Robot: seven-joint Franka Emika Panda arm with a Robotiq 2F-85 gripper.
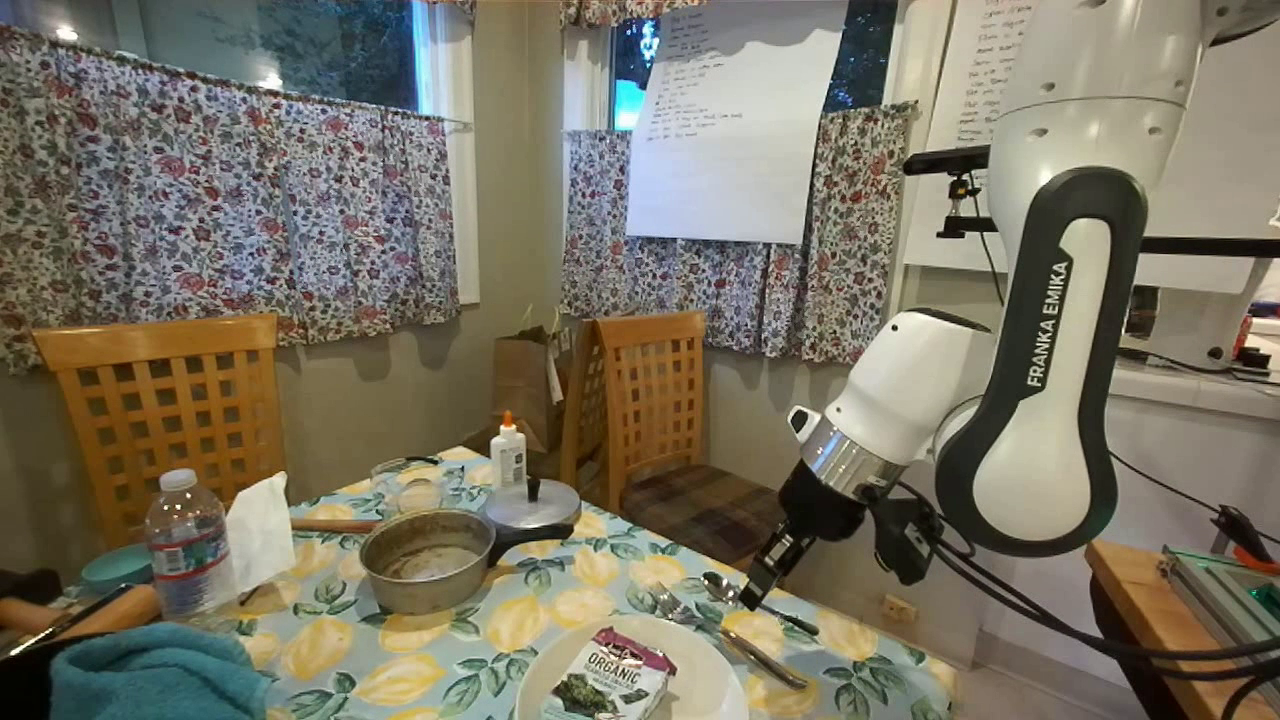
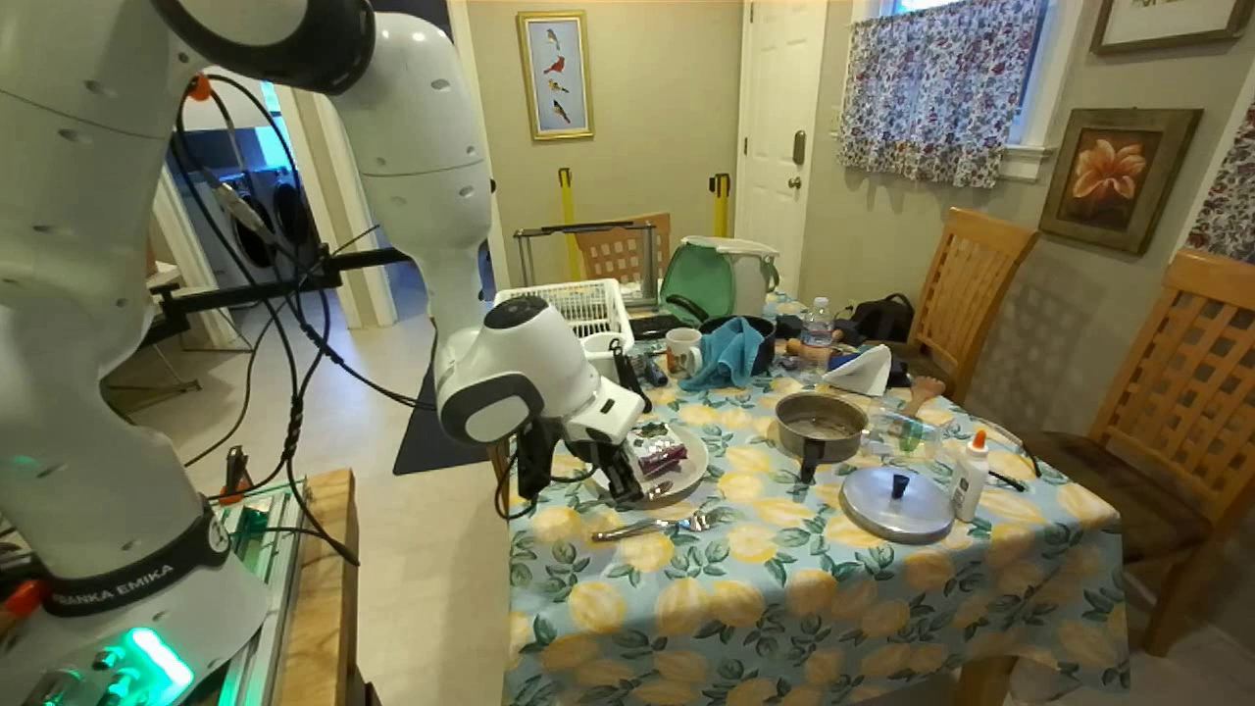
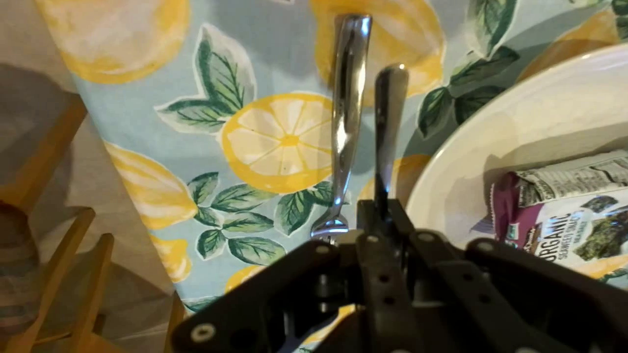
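the gripper (image 3: 385, 211) is clenched on a spoon (image 3: 390, 103) where it narrows, probably for firm purchase, leaving both ends jutting free (seemingly clear of the cloth (image 3: 274, 63)); a fork (image 3: 347, 98) lies alongside, and a nearby plate (image 3: 454, 176) bears a seaweed packet (image 3: 584, 211).

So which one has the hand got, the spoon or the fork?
The spoon: the hand is closed on it, and its handle pokes out. The fork lies on the lemon tablecloth, outside the grip.
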